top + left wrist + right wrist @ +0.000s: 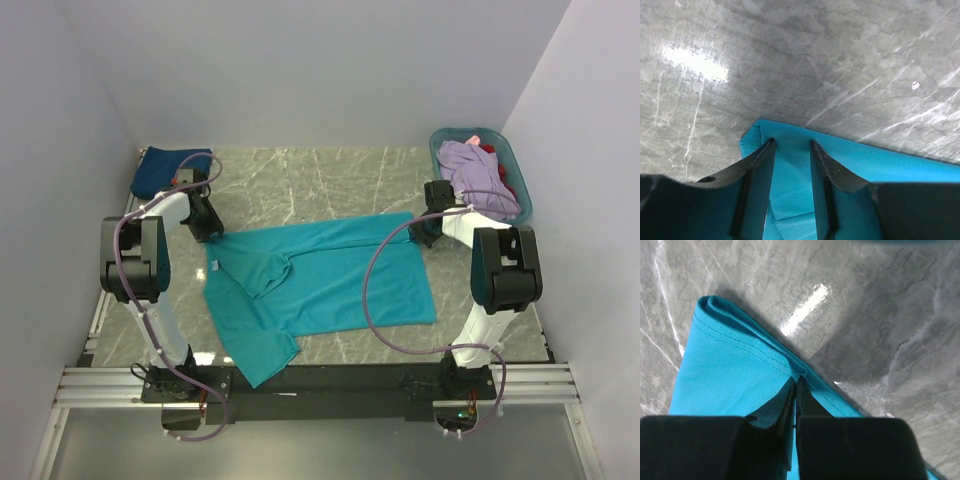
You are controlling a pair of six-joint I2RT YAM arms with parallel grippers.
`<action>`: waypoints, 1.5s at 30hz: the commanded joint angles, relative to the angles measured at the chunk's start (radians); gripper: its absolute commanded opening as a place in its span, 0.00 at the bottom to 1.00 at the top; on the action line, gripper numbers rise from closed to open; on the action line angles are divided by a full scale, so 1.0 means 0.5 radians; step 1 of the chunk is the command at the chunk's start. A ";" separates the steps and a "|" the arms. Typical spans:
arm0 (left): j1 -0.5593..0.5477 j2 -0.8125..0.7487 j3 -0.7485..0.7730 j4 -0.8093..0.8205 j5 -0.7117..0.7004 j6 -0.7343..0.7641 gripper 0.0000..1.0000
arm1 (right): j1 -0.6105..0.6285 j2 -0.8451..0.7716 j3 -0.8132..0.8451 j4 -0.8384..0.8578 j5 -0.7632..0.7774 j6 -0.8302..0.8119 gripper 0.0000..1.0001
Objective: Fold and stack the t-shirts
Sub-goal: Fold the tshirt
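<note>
While both arms reach over the cloth, step: a lengthwise fold of the teal tee [330,285], I judge. Each arm has gone to one far corner of it.
Next move: probably both corners lifted together and carried toward the near edge. The two ends would need to stay level so the fold lands straight, and the left side needs a firm hold first.
Tee: spread sideways in the middle of the worktop [330,180]. One sleeve is tucked in on top, and the other sticks out toward the arm bases.
Left arm: elbow up and forearm angled forward, with the wrist tipped down at the tee's far-left corner.
Left fingers [205,225]: standing apart astride that corner. In the wrist view cloth lies between them [765,155], and I see no nip on it.
Right arm: mirrored, elbow high and wrist down at the far-right corner.
Right fingers [425,230]: pressed together on the stitched hem [795,390], pinching a small ridge of teal cloth.
Navy tee [165,170]: folded at the far-left corner of the worktop, just beyond the left wrist.
Basket [505,150]: at the far right, holding a lavender tee [475,175] and a red one [507,188], not yet folded.
</note>
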 commanded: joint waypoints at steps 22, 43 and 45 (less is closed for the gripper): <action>0.042 -0.038 0.031 -0.043 0.115 0.024 0.64 | 0.018 -0.247 0.090 -0.052 0.047 -0.344 0.41; -0.019 -0.351 -0.190 0.040 -0.020 -0.203 0.47 | 0.113 0.259 0.496 0.212 -0.597 -0.535 0.31; -0.019 -0.250 -0.163 0.037 -0.026 -0.203 0.45 | 0.113 0.318 0.514 0.206 -0.603 -0.510 0.31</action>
